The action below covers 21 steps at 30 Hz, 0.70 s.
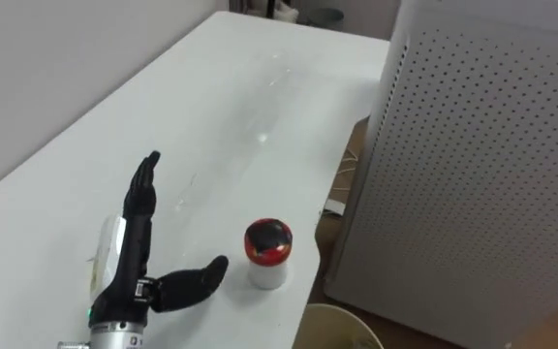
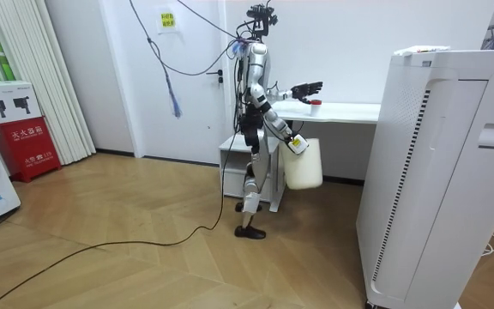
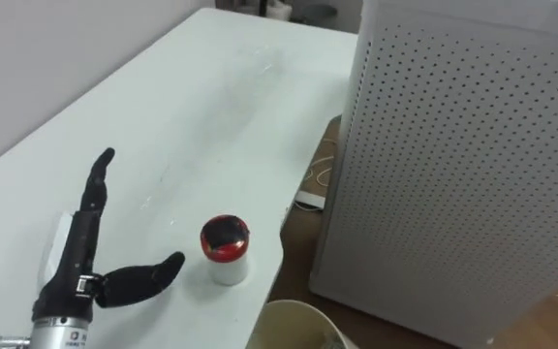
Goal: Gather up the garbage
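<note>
A small white cup with a red and dark lid (image 1: 267,250) (image 3: 225,248) stands upright near the right edge of the white table (image 1: 231,107). My left hand (image 1: 136,242) (image 3: 80,247) hovers over the table just left of the cup, open. Its fingers are straight and point away, and its thumb is spread toward the cup without touching it. In the room view I stand at the table's end with the left hand (image 2: 305,88) raised over it. My right hand (image 2: 292,142) hangs lower, holding a cream bin (image 2: 304,165) by its rim. The bin's rim (image 1: 342,325) shows below the table edge.
A tall white perforated appliance (image 1: 473,165) (image 2: 436,172) stands close to the table's right side, leaving a narrow gap of floor with cables (image 1: 342,179). A wall runs along the table's left side. The table's far part is bare.
</note>
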### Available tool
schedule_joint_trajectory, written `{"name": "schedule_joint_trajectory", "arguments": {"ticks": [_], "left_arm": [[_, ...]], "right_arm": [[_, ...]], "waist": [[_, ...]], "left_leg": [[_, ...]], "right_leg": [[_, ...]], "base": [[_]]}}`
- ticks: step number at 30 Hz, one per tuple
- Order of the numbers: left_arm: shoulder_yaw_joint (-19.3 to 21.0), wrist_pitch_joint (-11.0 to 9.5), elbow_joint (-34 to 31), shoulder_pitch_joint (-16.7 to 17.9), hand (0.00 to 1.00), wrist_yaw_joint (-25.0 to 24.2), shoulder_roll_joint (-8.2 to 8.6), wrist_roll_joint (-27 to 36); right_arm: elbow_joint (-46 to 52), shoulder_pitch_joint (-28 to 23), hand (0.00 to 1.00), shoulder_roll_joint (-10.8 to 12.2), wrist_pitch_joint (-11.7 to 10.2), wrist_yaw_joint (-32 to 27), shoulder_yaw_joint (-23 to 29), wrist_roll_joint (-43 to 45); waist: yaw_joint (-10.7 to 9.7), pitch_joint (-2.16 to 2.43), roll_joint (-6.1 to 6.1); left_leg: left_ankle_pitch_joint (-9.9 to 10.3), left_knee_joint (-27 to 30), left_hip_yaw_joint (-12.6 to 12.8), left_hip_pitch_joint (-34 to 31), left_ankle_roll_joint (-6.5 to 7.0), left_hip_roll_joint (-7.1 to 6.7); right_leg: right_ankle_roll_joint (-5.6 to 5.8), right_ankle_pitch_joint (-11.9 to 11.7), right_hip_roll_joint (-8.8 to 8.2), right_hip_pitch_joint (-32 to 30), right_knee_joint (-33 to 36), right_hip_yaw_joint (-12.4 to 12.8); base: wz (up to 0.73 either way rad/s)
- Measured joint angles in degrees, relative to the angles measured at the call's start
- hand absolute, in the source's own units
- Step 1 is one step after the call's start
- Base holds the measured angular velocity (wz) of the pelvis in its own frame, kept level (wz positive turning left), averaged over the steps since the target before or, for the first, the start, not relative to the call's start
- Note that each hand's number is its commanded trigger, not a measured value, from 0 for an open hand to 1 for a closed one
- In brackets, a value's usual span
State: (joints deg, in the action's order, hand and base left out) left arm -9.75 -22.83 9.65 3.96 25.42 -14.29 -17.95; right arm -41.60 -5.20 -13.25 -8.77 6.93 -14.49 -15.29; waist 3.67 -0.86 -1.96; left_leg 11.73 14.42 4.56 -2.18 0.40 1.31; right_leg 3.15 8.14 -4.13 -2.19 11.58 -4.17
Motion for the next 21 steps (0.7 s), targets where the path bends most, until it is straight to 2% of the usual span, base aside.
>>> {"name": "schedule_joint_trajectory", "arguments": {"ticks": [4, 9, 16, 21], "left_arm": [[-1.52, 0.00, 0.04, 0.34, 0.00, -2.68, -0.06, 0.18], [-4.93, 0.01, 0.07, 1.06, 0.00, -5.36, -0.37, 0.19], [-6.50, 0.01, 0.06, 1.59, 0.00, -8.91, -0.42, 0.29], [-6.79, 0.01, 0.06, 1.64, 0.00, -10.43, -0.45, 0.50]], "right_arm": [[-0.14, 0.11, 1.00, -0.11, 0.00, 1.82, -0.02, 0.85], [-0.12, 0.10, 1.00, -0.12, 0.01, 3.91, -0.10, 1.19], [-0.11, 0.09, 1.00, -0.16, 0.01, 4.89, -0.10, 1.40], [-0.11, 0.11, 1.00, -0.16, 0.01, 5.09, -0.09, 2.45]], "waist": [[-0.45, -0.15, 0.53], [-0.62, -0.13, 0.52], [-0.69, 0.28, 0.97], [-0.81, 0.30, 0.94]], "left_leg": [[0.00, -1.72, 0.16, 0.74, -0.01, 0.09], [0.05, -2.11, 0.42, 0.73, -0.10, 0.03], [-0.01, -2.12, 0.78, 0.80, -0.15, 0.08], [-0.01, -2.01, 0.93, 0.96, -0.14, 0.08]], "right_leg": [[-0.02, 0.01, 0.18, -0.19, 0.02, -0.39], [-0.30, -0.17, 0.17, -0.44, 0.14, -0.56], [-0.41, -0.25, 0.23, -0.80, 0.23, -0.52], [-0.41, -0.25, 0.20, -0.80, 0.21, -0.55]], "base": [[-0.01], [-0.02], [-0.05], [-0.03]]}}
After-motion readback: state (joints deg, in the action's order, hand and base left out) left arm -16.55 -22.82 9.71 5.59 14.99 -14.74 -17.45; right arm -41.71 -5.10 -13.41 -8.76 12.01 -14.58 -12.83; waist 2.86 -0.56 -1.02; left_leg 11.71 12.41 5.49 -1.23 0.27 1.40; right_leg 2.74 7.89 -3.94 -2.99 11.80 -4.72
